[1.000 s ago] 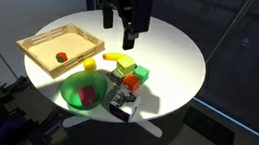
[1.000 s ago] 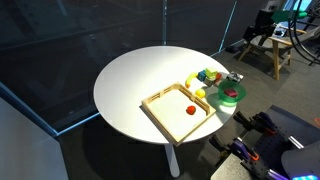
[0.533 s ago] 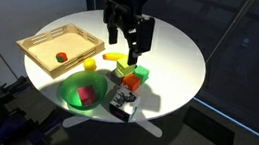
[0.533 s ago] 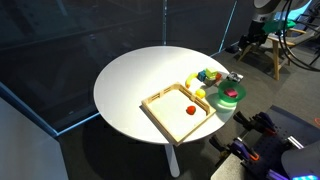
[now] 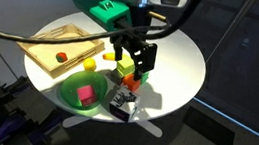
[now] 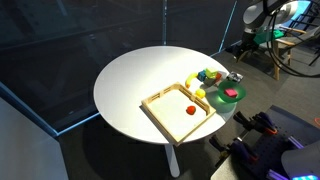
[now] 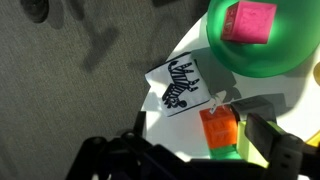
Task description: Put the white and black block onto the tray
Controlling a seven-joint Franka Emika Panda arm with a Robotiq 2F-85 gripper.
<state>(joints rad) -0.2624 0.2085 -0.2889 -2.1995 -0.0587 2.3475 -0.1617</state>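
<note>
Lying patterned face up, white and black block (image 7: 183, 85), edges skewed diagonally

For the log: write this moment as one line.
gripper: open, empty | white and black block: on table | tray: lacks it

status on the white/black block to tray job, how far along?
Done: nothing yet. The white and black block lies on the table by the green bowl, off the tray. In hand: the gripper hangs open and empty above the coloured cubes beside the block. Left: grasp it, carry it over, set it in the tray.
</note>
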